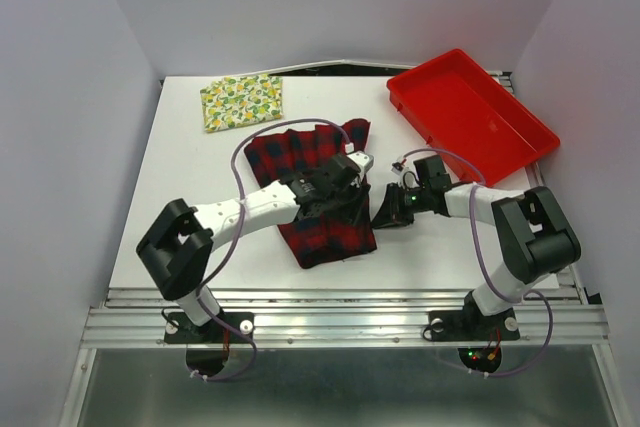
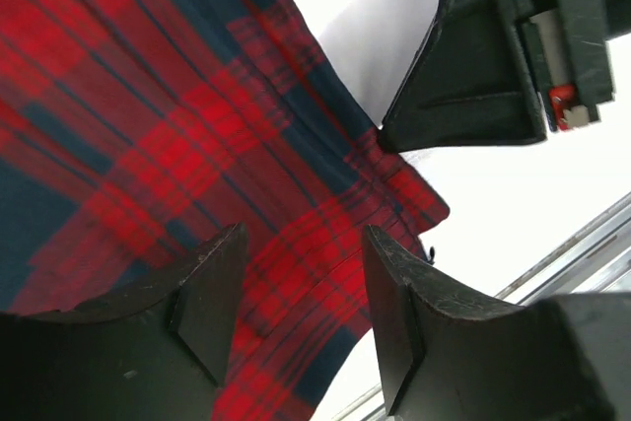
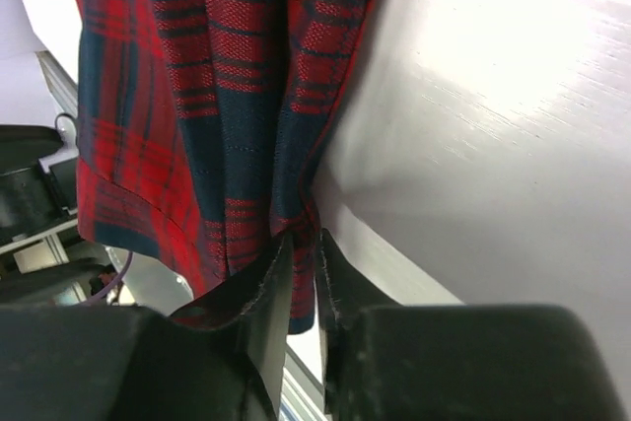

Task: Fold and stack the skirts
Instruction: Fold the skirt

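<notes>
The red-and-black plaid skirt [image 1: 325, 237] lies bunched at the table's middle. My left gripper [image 1: 345, 205] hovers over its right part, jaws open with plaid cloth showing between them in the left wrist view [image 2: 301, 313]. My right gripper [image 1: 381, 214] is at the skirt's right edge. In the right wrist view it [image 3: 304, 268] is shut on a fold of the plaid skirt [image 3: 237, 96]. Its fingers [image 2: 473, 76] also show in the left wrist view, touching the skirt's edge. The folded lemon-print skirt [image 1: 242, 102] lies at the back left.
A rigid red plastic tray [image 1: 520, 117] stands at the back right. The table's metal front rail [image 1: 340, 322] runs along the near edge by the arm bases. Walls close in on the left, right and back.
</notes>
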Robot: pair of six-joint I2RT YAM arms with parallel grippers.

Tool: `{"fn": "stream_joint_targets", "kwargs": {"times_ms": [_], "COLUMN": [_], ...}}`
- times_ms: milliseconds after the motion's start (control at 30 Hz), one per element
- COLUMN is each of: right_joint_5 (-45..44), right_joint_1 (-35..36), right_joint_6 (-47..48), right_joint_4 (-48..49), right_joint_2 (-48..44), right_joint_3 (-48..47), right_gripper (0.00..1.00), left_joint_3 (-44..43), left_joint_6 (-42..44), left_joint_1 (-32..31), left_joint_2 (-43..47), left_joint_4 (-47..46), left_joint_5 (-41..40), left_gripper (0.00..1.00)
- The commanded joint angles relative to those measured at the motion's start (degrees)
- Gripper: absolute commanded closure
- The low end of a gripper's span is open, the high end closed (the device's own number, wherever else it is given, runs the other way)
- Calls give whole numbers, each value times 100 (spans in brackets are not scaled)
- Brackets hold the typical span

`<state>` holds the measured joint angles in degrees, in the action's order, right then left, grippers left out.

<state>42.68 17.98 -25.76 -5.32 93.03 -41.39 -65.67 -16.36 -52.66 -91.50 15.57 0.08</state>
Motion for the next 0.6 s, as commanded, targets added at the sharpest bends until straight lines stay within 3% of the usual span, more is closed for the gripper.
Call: {"fn": "stream_joint_targets", "kwargs": {"times_ms": [0,300,567], "right_joint_5": [180,364,391], "right_joint_1": [-14,-14,-14], "right_joint_6": [-43,-166,-149], "right_joint_4": [436,664,682], "right_joint_2": [-14,198,119], "right_joint_3": [69,43,148], "right_gripper": [81,82,83], "left_joint_3": [-350,-675,-868], "left_joint_6": [-701,-939,-1001], "left_joint_1": [-86,-95,-86], "left_joint_2": [-262,-1036,-1335], "left_joint_4": [-257,-292,-230], "left_joint_5": [-43,379,300], "left_gripper": [39,48,74]}}
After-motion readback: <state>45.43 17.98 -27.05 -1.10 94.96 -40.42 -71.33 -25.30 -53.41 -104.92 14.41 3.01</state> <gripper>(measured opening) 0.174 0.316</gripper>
